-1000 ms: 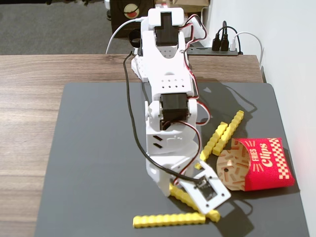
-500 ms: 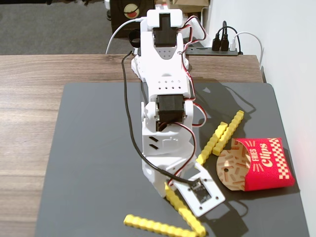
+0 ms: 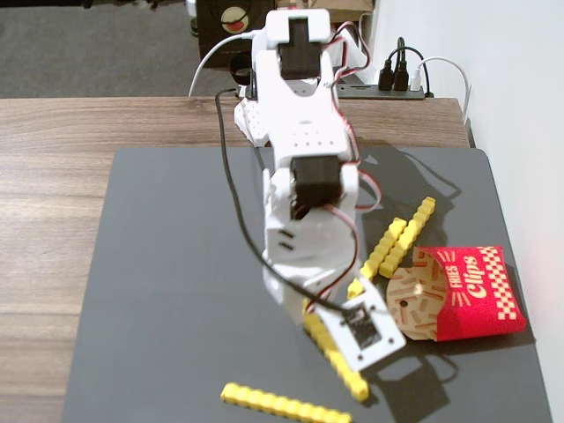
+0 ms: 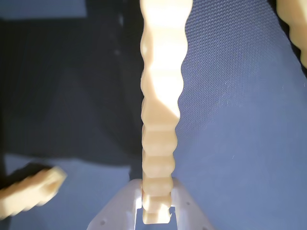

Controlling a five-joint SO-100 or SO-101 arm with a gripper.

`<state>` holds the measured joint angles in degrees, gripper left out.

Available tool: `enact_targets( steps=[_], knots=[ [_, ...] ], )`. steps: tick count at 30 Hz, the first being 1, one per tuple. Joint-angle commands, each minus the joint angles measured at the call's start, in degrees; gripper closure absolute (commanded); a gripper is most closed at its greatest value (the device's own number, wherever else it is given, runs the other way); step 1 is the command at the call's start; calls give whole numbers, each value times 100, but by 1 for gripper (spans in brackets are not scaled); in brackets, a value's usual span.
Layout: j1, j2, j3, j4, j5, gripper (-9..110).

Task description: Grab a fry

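Wrist view, fingers (image 4: 156, 211) pinching fry (image 4: 160, 96), other fries (image 3: 284, 404) nearby

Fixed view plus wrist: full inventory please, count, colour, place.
fries: four, yellow; one loose at the mat's front edge, two side by side by the carton, one at the gripper.
gripped fry: pale in the wrist view, its end between the fingers.
carton: one, red, on its side at the mat's right.
mat: one, dark grey, on the table.
table: one, wood.
power strip: one, black, behind the table.
arm: one, white.
gripper: one, white, closed on the fry.
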<state>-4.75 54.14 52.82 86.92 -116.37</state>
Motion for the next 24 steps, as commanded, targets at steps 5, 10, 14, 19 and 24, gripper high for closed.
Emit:
enact_targets(
  steps=[5,10,14,19,24],
  knots=[
    [-123,1239,598,88,1125,101],
    [-97,2057,1477,62,1828,101],
    [-79,2944,2355,35,2057,101],
    [-97,4175,3472,26,2153,101],
    [-132,4939,4140,44,2303,101]
  ],
)
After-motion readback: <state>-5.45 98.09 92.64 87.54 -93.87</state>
